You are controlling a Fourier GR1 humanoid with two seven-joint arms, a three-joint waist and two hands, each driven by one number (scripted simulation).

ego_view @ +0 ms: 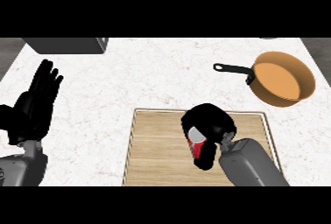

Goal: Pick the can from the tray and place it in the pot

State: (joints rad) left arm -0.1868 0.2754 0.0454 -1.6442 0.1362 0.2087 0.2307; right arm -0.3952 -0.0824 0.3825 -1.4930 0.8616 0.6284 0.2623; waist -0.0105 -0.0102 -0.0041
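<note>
Fingers of the right robot hand (208, 127) curl round the can (195, 139) over the wooden tray (155, 144), hiding most of it; only a red and white strip shows; stiff, smooth and probably light, it seems best held round its sides; the left robot hand (35, 103) rests open at the counter (161, 74) edge; farther right sits the pot (283, 78).
</note>
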